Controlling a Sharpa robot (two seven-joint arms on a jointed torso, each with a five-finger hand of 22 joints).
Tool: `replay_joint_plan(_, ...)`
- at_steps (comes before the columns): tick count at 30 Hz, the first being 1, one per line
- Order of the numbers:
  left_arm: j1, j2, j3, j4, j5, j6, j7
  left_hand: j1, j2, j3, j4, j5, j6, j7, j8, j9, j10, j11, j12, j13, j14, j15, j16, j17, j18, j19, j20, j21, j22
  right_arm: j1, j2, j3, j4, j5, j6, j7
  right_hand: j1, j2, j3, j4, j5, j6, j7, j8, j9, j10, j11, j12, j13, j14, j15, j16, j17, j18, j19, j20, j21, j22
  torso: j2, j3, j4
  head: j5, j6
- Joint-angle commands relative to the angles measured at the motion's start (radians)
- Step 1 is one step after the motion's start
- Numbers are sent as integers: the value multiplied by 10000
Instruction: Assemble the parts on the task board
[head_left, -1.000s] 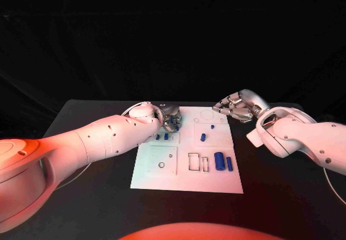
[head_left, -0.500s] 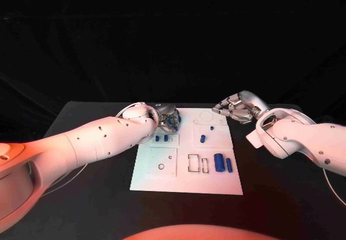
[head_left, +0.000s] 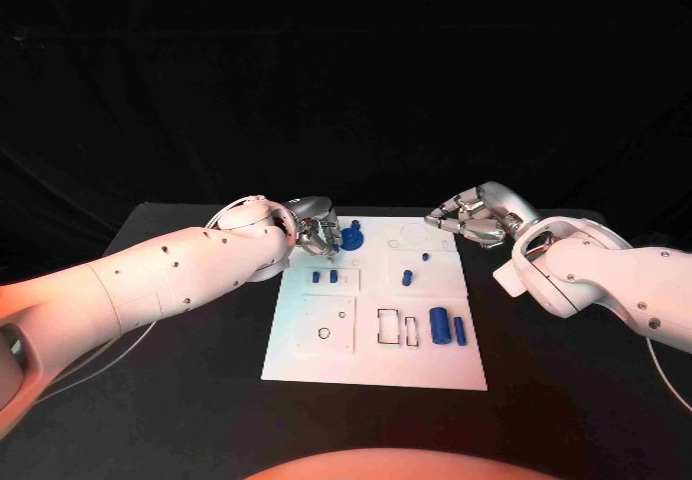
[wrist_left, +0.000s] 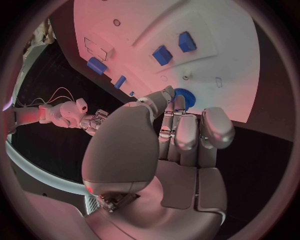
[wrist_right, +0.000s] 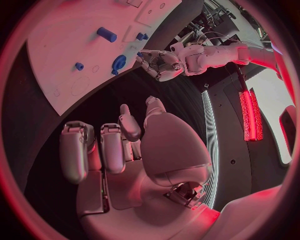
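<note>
Left arm is extended across the table's left side; left hand (head_left: 323, 239) is placed at the far-left corner of the task board (head_left: 375, 365). Its fingers are curled together beside a blue gear (wrist_left: 184, 97) seated on the board's far edge. Whether the gear is touched cannot be told; a small blue piece is held in the fingertips.

On the board, counted in the head view: one gear (head_left: 353, 238); two small blue blocks (head_left: 325, 275) side by side, just near of the left hand; two small blue pegs (head_left: 407, 276) mid-board; one short thick blue cylinder (head_left: 438, 323) and one thin blue pin (head_left: 459, 329) at the right edge, side by side. Outlined recesses are seen: a square plate with a small ring at near left, two narrow rectangles at centre.

Right hand (head_left: 469, 219) is held off the board's far-right corner, fingers curled in, nothing gripped.

Bare black table (head_left: 562, 400) is left open near and to the right of the board.
</note>
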Motion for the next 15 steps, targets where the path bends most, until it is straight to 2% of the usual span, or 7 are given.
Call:
replay_joint_plan(1, 15, -72, 14, 27, 258, 254, -120, -102, 6, -7, -14, 1, 73, 1, -67, 17, 85, 8, -42, 1, 0, -40, 57, -15, -168, -51, 12, 35, 10, -20, -12, 0, 2, -65, 54, 80, 64, 33, -14, -20, 63, -47, -24, 51, 12, 66, -5, 30, 13, 493, -53, -46, 174, 69, -3, -89, -44, 1508, 12, -4, -5, -13, -1)
replay_joint_plan(6, 13, -128, 15, -101, 286, 522, -164, -108, 5, -8, -14, 1, 76, -1, -69, 17, 89, 7, -46, 2, 0, -41, 57, -17, -168, -52, 12, 35, 10, -30, -10, 0, 1, -65, 59, 78, 64, 33, -14, -20, 63, -47, -24, 51, 12, 66, -5, 30, 13, 493, -53, -46, 174, 69, -3, -89, -44, 1508, 12, -8, -3, 37, -21)
replay_joint_plan(15, -14, -15, 10, -371, 297, 772, -228, -131, -2, -13, -10, 1, 78, -5, -79, 15, 93, 7, -64, 2, -2, -42, 55, -26, -166, -57, 13, 32, 5, -37, 9, 0, 0, -65, 61, 85, 64, 33, -14, -20, 63, -47, -24, 51, 12, 66, -5, 30, 13, 493, -53, -46, 174, 69, -3, -89, -44, 1508, 16, -7, -21, 66, -38)
